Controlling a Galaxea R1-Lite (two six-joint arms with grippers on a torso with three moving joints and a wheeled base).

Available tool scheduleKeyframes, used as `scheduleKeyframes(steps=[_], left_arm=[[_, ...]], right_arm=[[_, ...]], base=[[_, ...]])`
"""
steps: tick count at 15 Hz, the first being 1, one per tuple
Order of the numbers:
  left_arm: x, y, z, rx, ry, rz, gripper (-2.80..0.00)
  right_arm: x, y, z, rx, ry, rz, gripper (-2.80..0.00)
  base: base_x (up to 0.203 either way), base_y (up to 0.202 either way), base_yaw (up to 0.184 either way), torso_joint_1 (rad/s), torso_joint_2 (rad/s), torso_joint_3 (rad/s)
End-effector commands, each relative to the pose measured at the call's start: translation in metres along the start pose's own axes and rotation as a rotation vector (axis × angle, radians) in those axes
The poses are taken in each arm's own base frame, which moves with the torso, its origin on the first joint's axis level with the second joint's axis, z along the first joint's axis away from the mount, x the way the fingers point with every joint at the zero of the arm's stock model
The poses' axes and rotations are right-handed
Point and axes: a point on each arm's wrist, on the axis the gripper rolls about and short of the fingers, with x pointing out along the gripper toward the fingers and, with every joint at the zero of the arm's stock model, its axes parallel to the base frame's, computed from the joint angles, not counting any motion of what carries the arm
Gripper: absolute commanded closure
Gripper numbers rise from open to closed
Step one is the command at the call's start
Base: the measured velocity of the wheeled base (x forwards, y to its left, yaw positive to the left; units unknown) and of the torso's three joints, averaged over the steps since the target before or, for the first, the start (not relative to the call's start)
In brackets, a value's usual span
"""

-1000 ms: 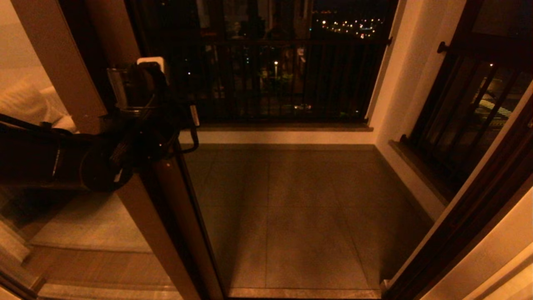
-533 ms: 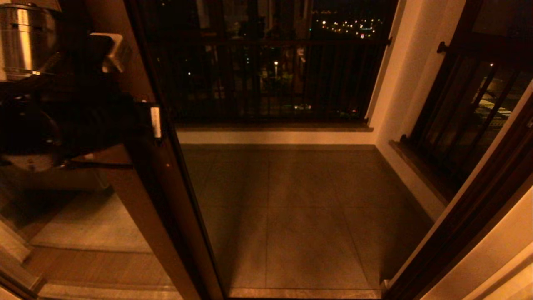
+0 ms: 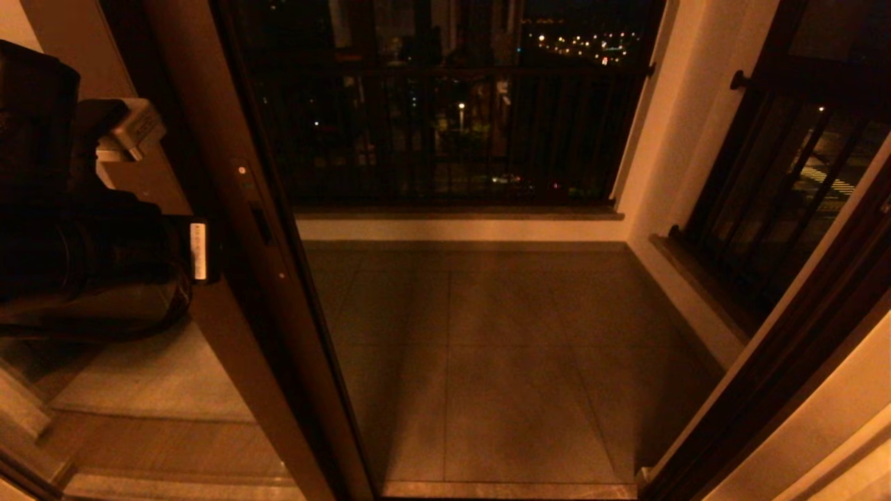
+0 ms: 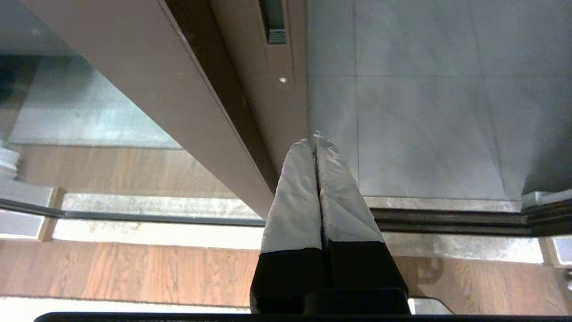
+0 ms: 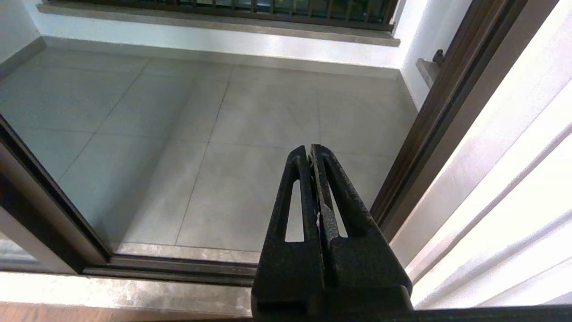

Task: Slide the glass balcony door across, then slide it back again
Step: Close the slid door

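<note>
Grey tiles cover the balcony floor (image 3: 501, 362), which ends at a low white wall topped by a dark metal railing (image 3: 445, 132), with city lights in the night beyond. To the left of the open doorway stands the glass balcony door (image 3: 230, 278), its dark brown stile running from the top of the head view down to the floor track (image 4: 447, 221), with a slim recessed handle (image 3: 262, 224) set in the stile's edge. The left end effector (image 4: 316, 138) hangs just beside that stile below the handle, its taped fingers (image 4: 295, 188) pressed together and holding nothing. The right end effector (image 5: 310, 150) is held well above the floor on the room side of the threshold, pointing out at the balcony, its black fingers together and empty.
</note>
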Motion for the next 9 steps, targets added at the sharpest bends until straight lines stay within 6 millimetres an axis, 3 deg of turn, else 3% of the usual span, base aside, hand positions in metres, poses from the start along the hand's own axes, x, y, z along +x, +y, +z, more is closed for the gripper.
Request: scheduleKeyframes(steps=[1,5,6,9], left_arm=[[0.002,0.0,-0.003,0.001,0.01,0.004,0.0],[0.008,-0.004,-0.006,-0.097,0.044,-0.073,0.0],[0.015,-0.007,-0.008,-0.109,0.064,-0.065,-2.8],[0.035,-0.01,-0.004,-0.157,0.041,-0.043,-2.8]], right_arm=[[0.0,0.0,0.0,-0.001,0.001,0.002,0.0],[0.0,0.0,0.0,-0.001,0.001,0.002,0.0],[0.0,0.0,0.0,-0.001,0.001,0.001,0.0],[0.0,0.0,0.0,-0.001,0.001,0.002,0.0]], base=[[0.0,0.0,0.0,0.0,0.0,0.0],[0.0,0.0,0.0,0.0,0.0,0.0],[0.0,0.0,0.0,0.0,0.0,0.0],[0.0,0.0,0.0,0.0,0.0,0.0]])
